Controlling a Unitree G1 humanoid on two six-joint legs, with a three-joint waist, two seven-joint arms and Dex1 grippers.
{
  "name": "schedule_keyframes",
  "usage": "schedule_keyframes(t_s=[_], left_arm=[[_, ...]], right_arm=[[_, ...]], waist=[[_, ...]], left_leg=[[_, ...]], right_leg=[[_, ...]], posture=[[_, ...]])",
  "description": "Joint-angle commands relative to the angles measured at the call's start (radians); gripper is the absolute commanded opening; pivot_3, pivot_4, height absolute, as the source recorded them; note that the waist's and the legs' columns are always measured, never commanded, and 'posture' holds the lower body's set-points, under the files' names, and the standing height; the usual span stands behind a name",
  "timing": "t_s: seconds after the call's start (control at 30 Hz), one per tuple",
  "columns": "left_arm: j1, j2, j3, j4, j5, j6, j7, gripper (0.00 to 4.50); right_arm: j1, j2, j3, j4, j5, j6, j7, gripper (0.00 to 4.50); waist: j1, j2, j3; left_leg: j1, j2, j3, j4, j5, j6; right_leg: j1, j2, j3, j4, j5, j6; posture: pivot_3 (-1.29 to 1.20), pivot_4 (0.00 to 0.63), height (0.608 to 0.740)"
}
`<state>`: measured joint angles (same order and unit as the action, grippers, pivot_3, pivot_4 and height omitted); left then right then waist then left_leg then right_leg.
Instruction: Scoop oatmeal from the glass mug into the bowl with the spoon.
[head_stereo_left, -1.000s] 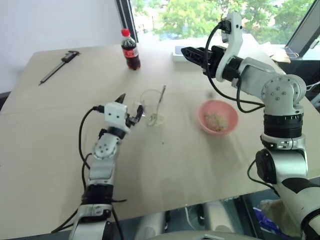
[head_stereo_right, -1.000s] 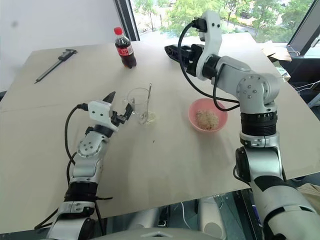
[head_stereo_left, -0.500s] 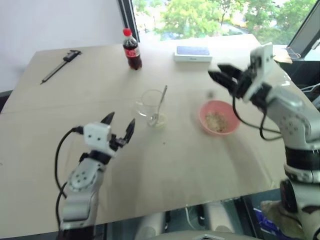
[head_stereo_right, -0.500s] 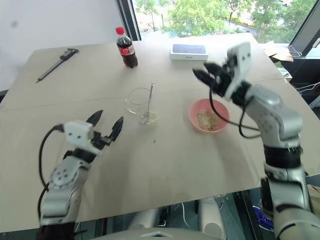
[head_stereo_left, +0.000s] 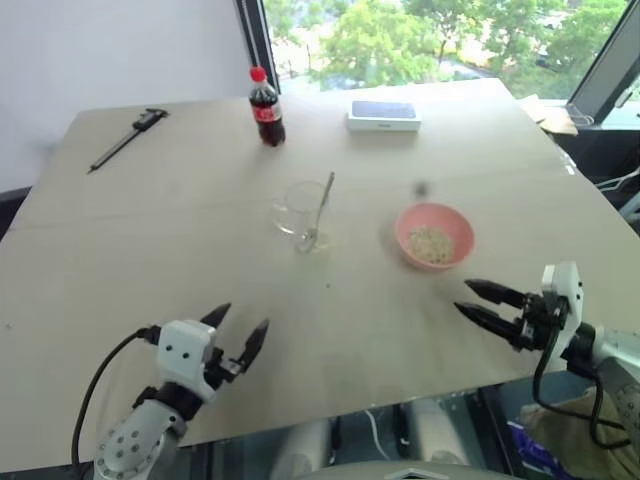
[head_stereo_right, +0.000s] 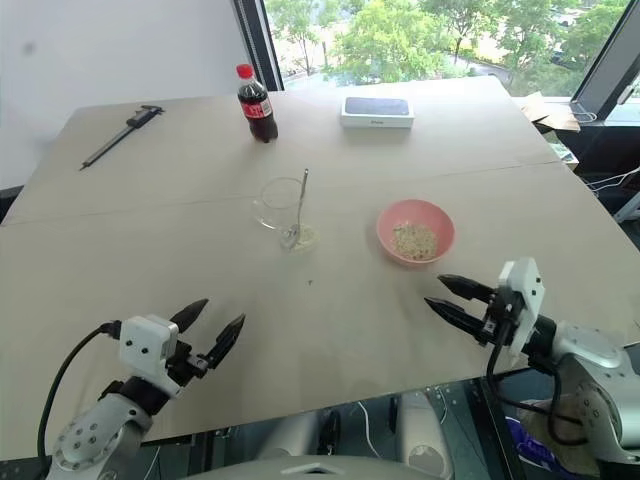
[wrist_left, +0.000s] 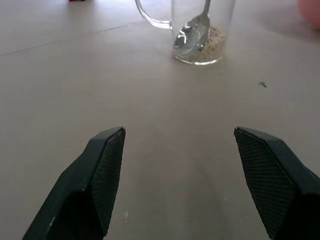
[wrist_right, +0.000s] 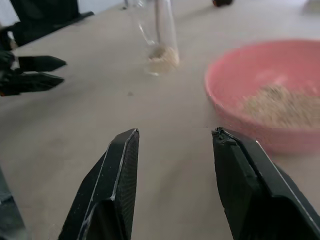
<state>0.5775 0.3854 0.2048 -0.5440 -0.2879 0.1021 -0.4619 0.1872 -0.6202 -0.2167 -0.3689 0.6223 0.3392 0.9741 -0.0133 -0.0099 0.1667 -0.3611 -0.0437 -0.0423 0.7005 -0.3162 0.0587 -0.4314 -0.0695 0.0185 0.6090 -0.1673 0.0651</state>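
Glass mug (head_stereo_right: 279, 203) holding spoon (head_stereo_right: 298, 206), pink bowl (head_stereo_right: 415, 231) beside, cola bottle (head_stereo_right: 254, 104) behind, both grippers' jaws open, empty

I see the table (head_stereo_left: 150, 270) with the glass mug (head_stereo_left: 301, 212) near its middle, the spoon (head_stereo_left: 318, 212) standing inside it, handle leaning on the rim. The pink bowl (head_stereo_left: 434, 235) sits well apart to the mug's right, holding oatmeal (head_stereo_left: 431, 242). My left gripper (head_stereo_left: 240, 335) hovers at the near edge, fingers spread, empty. My right gripper (head_stereo_left: 478, 301) hangs near the bowl, fingers parted, empty. A cola bottle (head_stereo_left: 265, 107), box (head_stereo_left: 383, 115) and caliper (head_stereo_left: 127, 139) lie at the far side.
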Motion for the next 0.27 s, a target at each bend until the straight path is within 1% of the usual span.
schedule_keyframes(t_s=[0.03, 0.13, 0.27], left_arm=[[0.016, 0.004, 0.021, 0.004, 0.003, -0.044, -0.021, 3.62], [0.025, 0.005, 0.022, 0.016, 0.009, -0.061, -0.03, 3.62], [0.03, 0.003, 0.023, 0.024, 0.011, -0.075, -0.034, 3.62]], right_arm=[[-0.01, -0.002, 0.0, 0.07, -0.061, -0.115, 0.044, 2.33], [-0.028, 0.003, 0.014, 0.141, -0.105, -0.162, 0.046, 2.33], [-0.054, 0.011, 0.026, 0.182, -0.127, -0.183, 0.036, 2.33]], waist=[[0.001, 0.0, 0.0], [0.002, 0.0, 0.0], [0.004, 0.0, 0.0]], left_leg=[[0.0, 0.0, 0.0, 0.0, 0.0, 0.0], [0.0, 0.001, 0.0, 0.0, 0.0, 0.0], [-0.001, 0.001, 0.0, 0.0, 0.0, 0.0]], right_leg=[[0.0, 0.0, 0.0, 0.0, 0.0, 0.0], [0.0, 0.0, -0.001, 0.0, 0.0, 0.0], [0.0, 0.0, -0.001, -0.001, 0.0, 0.0]], posture=[[0.0, 0.15, 0.74], [0.0, 0.15, 0.74], [0.0, 0.15, 0.74]])
